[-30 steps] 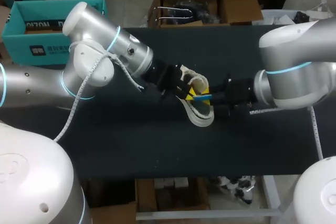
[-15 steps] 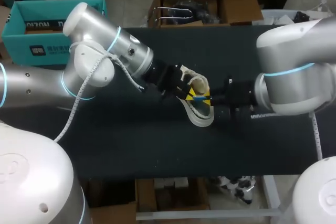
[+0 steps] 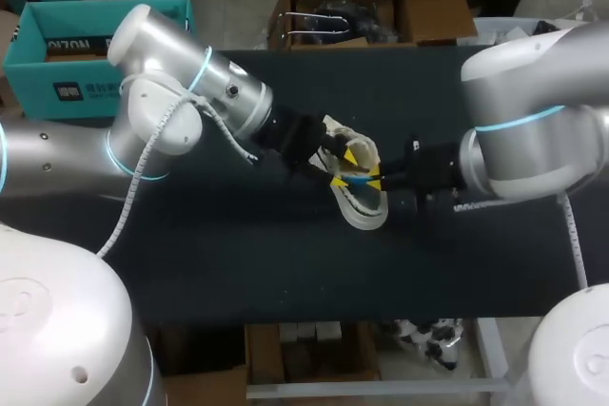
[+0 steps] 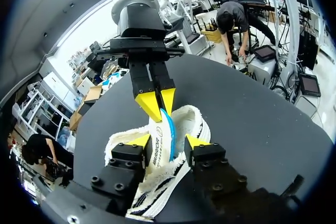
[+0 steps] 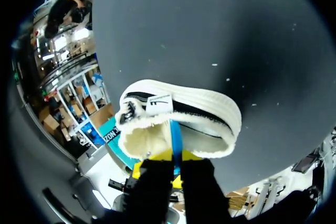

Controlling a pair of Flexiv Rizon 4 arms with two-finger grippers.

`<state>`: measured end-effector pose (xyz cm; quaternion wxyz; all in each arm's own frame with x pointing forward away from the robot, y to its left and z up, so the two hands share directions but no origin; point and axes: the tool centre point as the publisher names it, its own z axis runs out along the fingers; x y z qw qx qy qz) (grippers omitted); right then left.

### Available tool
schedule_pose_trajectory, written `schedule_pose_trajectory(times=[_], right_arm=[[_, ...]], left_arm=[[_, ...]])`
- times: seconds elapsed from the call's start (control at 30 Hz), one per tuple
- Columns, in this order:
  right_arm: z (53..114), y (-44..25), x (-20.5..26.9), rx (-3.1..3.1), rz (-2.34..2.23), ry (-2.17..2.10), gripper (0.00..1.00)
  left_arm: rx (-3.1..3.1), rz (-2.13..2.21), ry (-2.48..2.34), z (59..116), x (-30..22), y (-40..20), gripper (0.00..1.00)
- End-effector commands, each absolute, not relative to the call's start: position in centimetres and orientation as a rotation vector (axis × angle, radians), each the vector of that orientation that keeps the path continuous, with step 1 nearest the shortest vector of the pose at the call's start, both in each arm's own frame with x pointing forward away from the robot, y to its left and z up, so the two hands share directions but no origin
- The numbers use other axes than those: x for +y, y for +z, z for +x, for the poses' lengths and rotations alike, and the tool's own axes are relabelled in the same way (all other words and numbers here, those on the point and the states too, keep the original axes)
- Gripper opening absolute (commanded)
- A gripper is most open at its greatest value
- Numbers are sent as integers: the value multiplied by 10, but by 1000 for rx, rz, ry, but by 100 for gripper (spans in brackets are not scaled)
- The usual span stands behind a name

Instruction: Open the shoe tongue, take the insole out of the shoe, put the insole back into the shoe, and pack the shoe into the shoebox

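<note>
A white fleece-lined shoe (image 3: 365,215) stands upright at the middle of the black table (image 3: 238,254). A thin blue insole (image 3: 357,178) sticks out of its opening. From the right, my right gripper (image 3: 374,178) is shut on the insole's edge. In the left wrist view its yellow tips (image 4: 156,100) pinch the blue strip (image 4: 170,135) above the shoe (image 4: 195,121). My left gripper (image 3: 343,167) comes in from the left and stands open (image 4: 168,142), its tips on either side of the insole at the shoe's mouth. The right wrist view has the insole (image 5: 176,135) running from the shoe (image 5: 210,103) into my right gripper (image 5: 176,162).
A teal open box (image 3: 57,40) stands just off the table's far left corner. Both arms meet over the table's middle, and the dark table surface stretches out on all sides of the shoe.
My left gripper has opened, its yellow tips now spread apart at the shoe's mouth. My right gripper has moved a little leftward and shut on the blue insole.
</note>
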<state>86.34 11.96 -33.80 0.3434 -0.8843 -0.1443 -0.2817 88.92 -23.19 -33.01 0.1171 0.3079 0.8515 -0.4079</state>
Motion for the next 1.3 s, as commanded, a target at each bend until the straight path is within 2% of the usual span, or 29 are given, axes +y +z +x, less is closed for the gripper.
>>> schedule_pose_trajectory(times=[0.03,0.1,0.43,1.03,1.07,1.1,1.13,1.2,1.3], right_arm=[[873,-347,122,-380,-2316,-698,0],[876,-352,123,-375,-2331,-678,0],[884,-368,129,-377,-2350,-619,0],[853,-377,120,-329,-2437,-560,0],[850,-375,119,-329,-2438,-561,5],[848,-373,118,-328,-2445,-564,17],[846,-369,117,-329,-2453,-569,22],[841,-361,115,-339,-2464,-585,24],[836,-349,114,-361,-2463,-608,22]], left_arm=[[2502,895,-1212,888,-226,-328,93],[2513,884,-1228,887,-223,-326,100],[2557,797,-1350,884,-201,-309,100],[2754,502,-1495,876,-190,-279,100],[2760,484,-1488,875,-190,-279,100],[2774,458,-1485,875,-190,-278,100],[2786,446,-1485,874,-189,-276,100],[2799,399,-1477,873,-188,-274,100],[2819,320,-1453,873,-185,-274,100]])
